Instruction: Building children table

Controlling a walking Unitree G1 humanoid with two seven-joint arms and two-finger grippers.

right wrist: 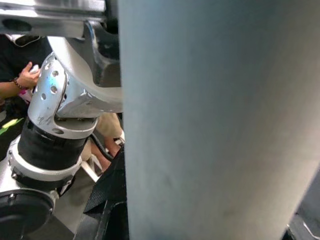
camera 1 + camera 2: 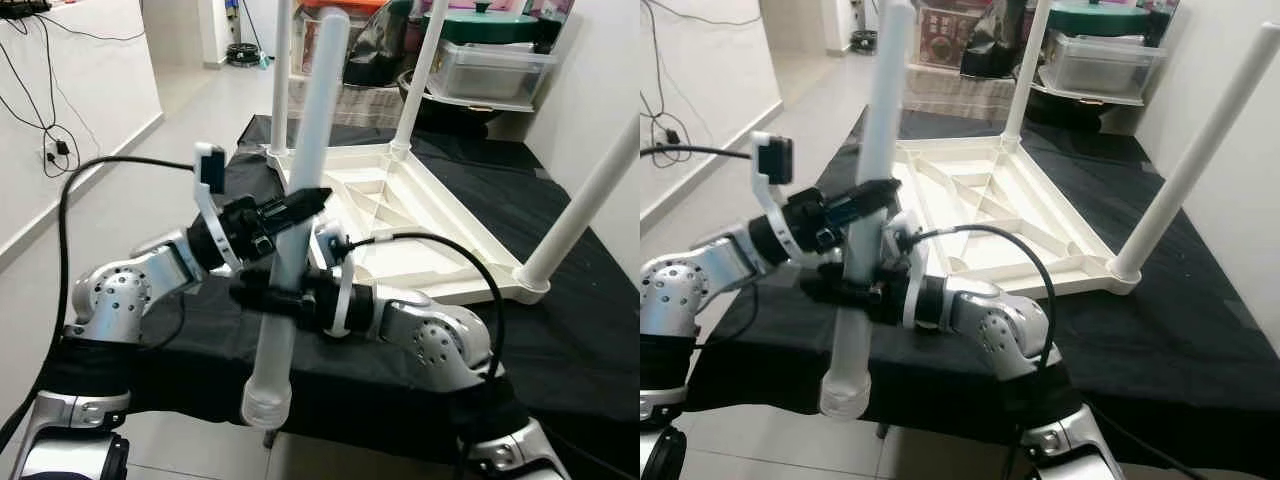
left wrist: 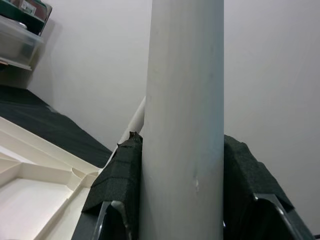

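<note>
A loose white table leg (image 2: 300,210) stands nearly upright in front of me, threaded end (image 2: 266,405) down near the table's front edge. My left gripper (image 2: 305,203) is shut on its middle. My right gripper (image 2: 262,296) is shut on it just below. In the left wrist view the leg (image 3: 182,125) fills the gap between the black pads (image 3: 120,180). The white tabletop (image 2: 400,235) lies upside down on a black cloth (image 2: 560,330), with three legs standing up from its corners, one of them at the right (image 2: 590,195).
Storage boxes and a lidded pot (image 2: 490,45) crowd the back behind the table. A white wall with a socket and cables (image 2: 55,145) runs along the left. A person's hand (image 1: 27,77) appears in the right wrist view. Tiled floor lies to the left.
</note>
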